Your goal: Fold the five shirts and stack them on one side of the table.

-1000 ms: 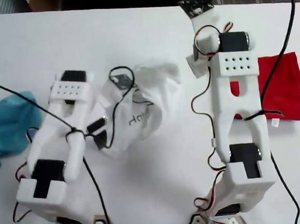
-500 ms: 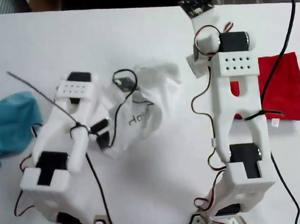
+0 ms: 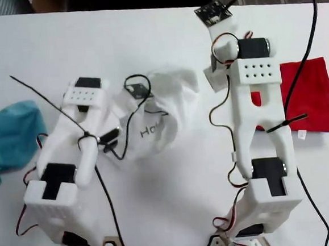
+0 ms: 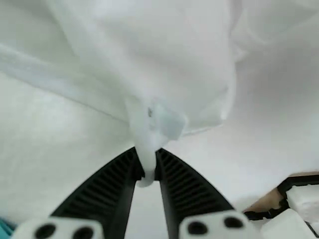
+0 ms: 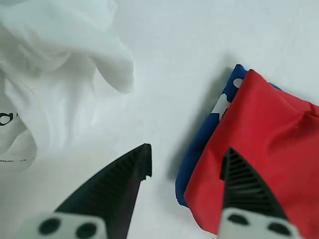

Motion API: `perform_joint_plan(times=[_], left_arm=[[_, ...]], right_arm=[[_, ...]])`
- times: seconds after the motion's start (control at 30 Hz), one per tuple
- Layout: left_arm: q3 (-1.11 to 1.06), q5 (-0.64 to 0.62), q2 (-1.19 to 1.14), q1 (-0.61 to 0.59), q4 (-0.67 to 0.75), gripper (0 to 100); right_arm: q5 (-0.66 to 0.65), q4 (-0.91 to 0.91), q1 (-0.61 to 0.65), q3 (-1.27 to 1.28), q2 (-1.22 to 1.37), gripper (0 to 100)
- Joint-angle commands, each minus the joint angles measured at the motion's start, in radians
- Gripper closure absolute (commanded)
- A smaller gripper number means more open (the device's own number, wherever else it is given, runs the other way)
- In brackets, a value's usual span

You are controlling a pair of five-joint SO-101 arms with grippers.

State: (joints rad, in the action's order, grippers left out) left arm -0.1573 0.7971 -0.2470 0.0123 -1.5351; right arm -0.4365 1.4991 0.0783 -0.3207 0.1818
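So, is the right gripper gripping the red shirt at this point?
No, the right gripper stands open and the red shirt lies flat on the table, not pinched between its jaws.

White shirt (image 3: pixel 171 99), red shirt (image 3: pixel 316 99) (teal shirt (image 3: pixel 9 138))

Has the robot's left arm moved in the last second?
Yes. The left arm shifted slightly right, away from the teal shirt and toward the white shirt.

Flat white bench (image 3: pixel 118 41), crumpled white cloth shirt (image 3: pixel 172 108) in the middle, bunched teal cloth shirt (image 3: pixel 9 138) at the left edge, folded red cloth shirt (image 3: pixel 313 94) on the right, lying on a folded blue cloth shirt (image 5: pixel 202 149)
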Motion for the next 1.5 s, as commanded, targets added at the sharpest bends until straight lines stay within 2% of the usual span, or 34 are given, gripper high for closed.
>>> perform_joint_plan(times=[0.0, 0.2, 0.3, 0.5, 0.6, 0.7, 0.97, 1.13, 1.27, 1.47], left_arm=[[0.056, 0.014, 0.017, -0.018, -0.005, 97], [0.259, 0.084, 0.118, -0.201, -0.16, 97], [0.374, 0.095, 0.189, -0.295, -0.242, 97], [0.375, 0.097, 0.298, -0.417, -0.245, 97], [0.344, 0.124, 0.334, -0.48, -0.245, 97], [0.282, 0.149, 0.344, -0.532, -0.242, 97], [0.142, 0.178, 0.341, -0.555, -0.189, 97], [0.117, 0.176, 0.341, -0.555, -0.178, 97], [0.119, 0.176, 0.342, -0.555, -0.178, 97], [0.119, 0.176, 0.342, -0.557, -0.183, 97]], right_arm=[[-0.009, 0.001, -0.01, -0.006, -0.061, 76.5], [-0.002, -0.035, -0.047, -0.006, -0.058, 76.3], [-0.002, -0.035, -0.024, 0.018, -0.058, 76.2], [0.015, -0.088, 0.137, 0.1, -0.067, 75.6], [0.083, -0.15, 0.229, 0.144, -0.059, 69.8], [0.089, -0.225, 0.329, 0.212, -0.058, 64.9], [0.107, -0.453, 0.573, 0.384, -0.054, 64.9], [0.212, -0.53, 0.647, 0.414, -0.027, 68.9], [0.212, -0.533, 0.641, 0.388, 0.094, 69.9], [0.21, -0.487, 0.501, 0.272, 0.28, 70.5]])
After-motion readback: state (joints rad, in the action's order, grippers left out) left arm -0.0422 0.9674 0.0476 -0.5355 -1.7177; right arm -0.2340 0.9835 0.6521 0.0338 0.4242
